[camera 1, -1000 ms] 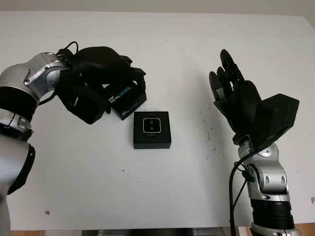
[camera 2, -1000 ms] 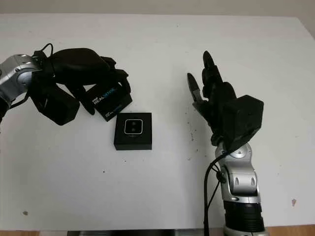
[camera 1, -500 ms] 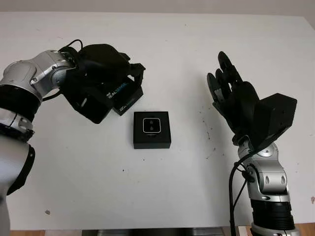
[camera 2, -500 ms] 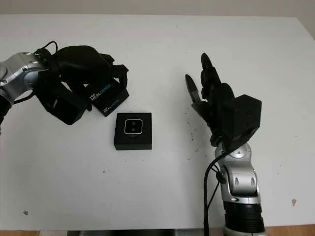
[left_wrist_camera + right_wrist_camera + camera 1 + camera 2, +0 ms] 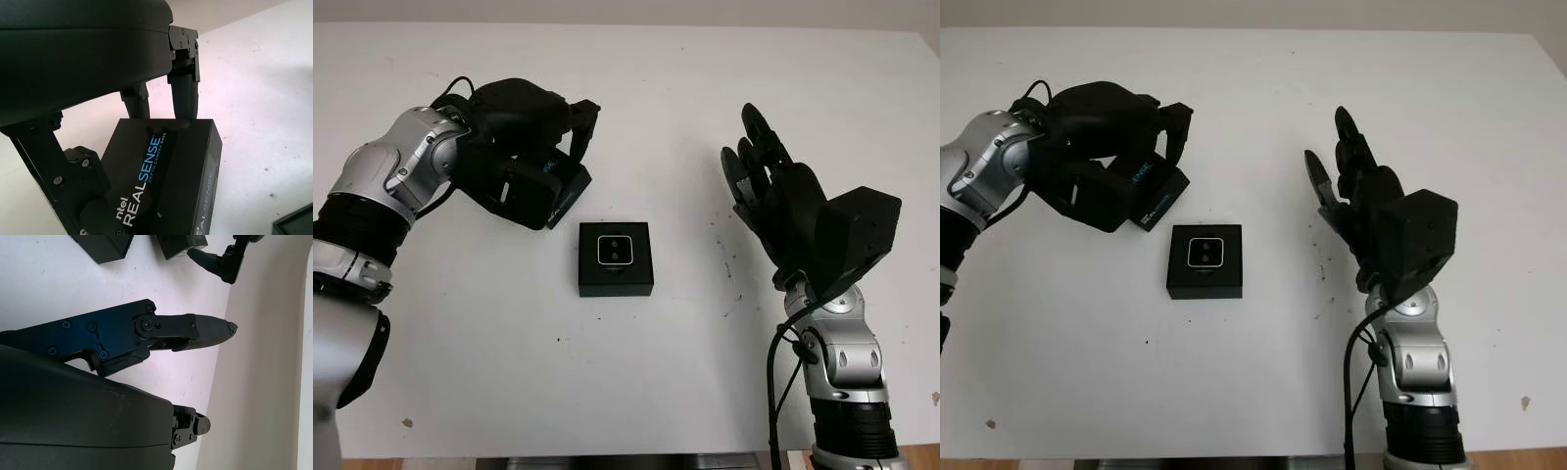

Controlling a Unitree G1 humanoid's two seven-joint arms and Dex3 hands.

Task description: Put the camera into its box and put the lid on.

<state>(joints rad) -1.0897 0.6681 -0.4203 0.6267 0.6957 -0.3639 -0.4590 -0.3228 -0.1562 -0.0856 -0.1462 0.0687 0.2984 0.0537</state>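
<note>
The black box (image 5: 617, 280) lies open at the table's middle, and the camera (image 5: 616, 251) sits inside it, silver-rimmed black face up. Just up and left of it my left hand (image 5: 566, 149) is shut on the black lid (image 5: 556, 194), which is printed REALSENSE (image 5: 164, 188) and held tilted, its low corner close to the table. Two fingers (image 5: 183, 85) press the lid's far edge and the thumb clamps the near side. My right hand (image 5: 766, 186) is open, raised upright to the right of the box, well apart from it.
The white table (image 5: 636, 88) has small dark specks right of the box. My left forearm (image 5: 391, 181) crosses the left side, and the right arm (image 5: 837, 372) stands at the lower right. The pale wall (image 5: 264, 352) lies behind the table.
My left hand has turned with the lid, swinging it more on edge and a little up and away from the box. The right hand has hardly moved.
</note>
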